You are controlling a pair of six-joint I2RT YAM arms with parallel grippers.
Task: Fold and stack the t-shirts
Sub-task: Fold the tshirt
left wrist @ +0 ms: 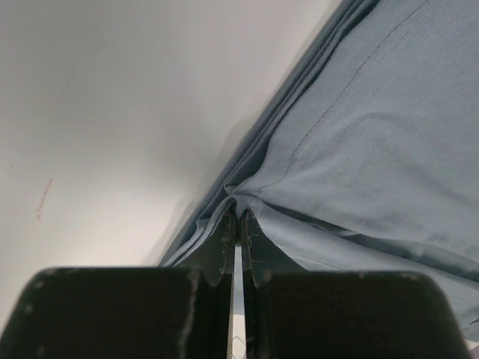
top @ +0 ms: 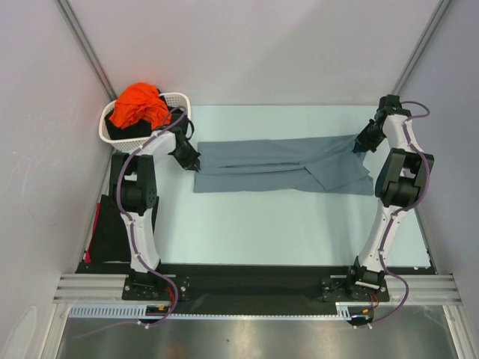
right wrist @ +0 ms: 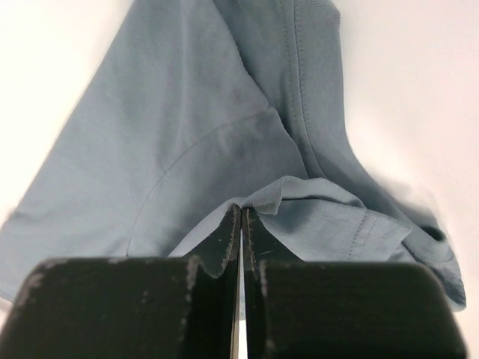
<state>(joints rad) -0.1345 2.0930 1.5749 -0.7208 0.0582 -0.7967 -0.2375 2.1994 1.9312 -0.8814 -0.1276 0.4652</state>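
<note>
A grey-blue t-shirt (top: 281, 164) lies stretched in a long folded band across the far middle of the table. My left gripper (top: 193, 161) is shut on its left end; the left wrist view shows the fingers (left wrist: 227, 235) pinching a fold of the shirt (left wrist: 374, 134). My right gripper (top: 361, 143) is shut on its right end; the right wrist view shows the fingers (right wrist: 228, 235) pinching the ribbed edge of the shirt (right wrist: 209, 112). An orange t-shirt (top: 140, 105) sits bunched in a white basket (top: 182, 99) at the far left.
The basket also holds dark cloth under the orange shirt. A dark cloth (top: 111, 228) lies at the table's left edge beside the left arm. Grey walls close in on both sides and the back. A black strip (top: 254, 278) runs along the near edge.
</note>
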